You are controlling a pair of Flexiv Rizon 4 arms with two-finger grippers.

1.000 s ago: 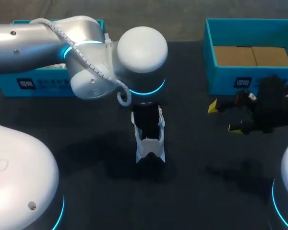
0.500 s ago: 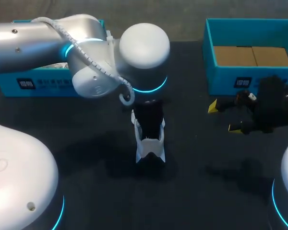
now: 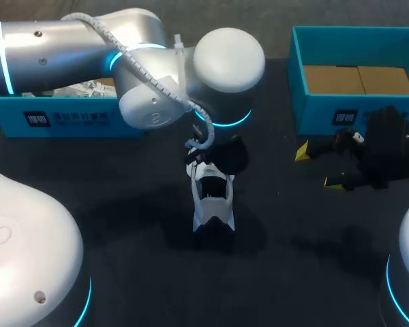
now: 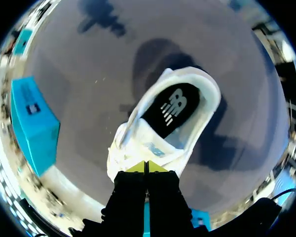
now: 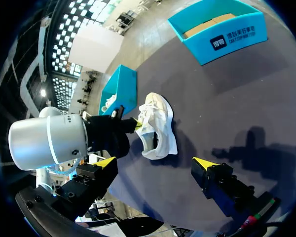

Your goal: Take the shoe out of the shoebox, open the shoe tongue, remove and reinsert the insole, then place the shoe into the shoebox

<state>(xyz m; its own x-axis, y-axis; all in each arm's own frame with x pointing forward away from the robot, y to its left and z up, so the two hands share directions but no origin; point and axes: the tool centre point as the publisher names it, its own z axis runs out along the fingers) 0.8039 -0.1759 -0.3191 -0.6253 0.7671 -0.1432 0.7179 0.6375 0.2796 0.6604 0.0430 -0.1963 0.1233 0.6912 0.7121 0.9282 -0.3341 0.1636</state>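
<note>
Dark tabletop (image 3: 123, 204) fills the scene, with a teal left box (image 3: 68, 119) at the far left holding crumpled paper and a teal right box (image 3: 327, 102) at the far right. The shoe (image 3: 213, 204) stands on its sole in the middle, out of both boxes, heel toward the near edge.

Over the last second the left arm's wrist has swung right and a little farther away, while the shoe has kept its place. The left gripper (image 4: 145, 167) now sits at the shoe's far end with its yellow tips pressed together on the tongue (image 4: 155, 148). The mouth of the shoe gapes and the black insole (image 4: 170, 111) lies flat inside, in plain sight.

The right gripper (image 3: 318, 167) hangs just in front of the right box, fingers wide apart and holding nothing, well apart from the shoe.

I judge the tongue-opening step is under way. With the tongue drawn back, the insole is exposed for the free right gripper to pull.
</note>
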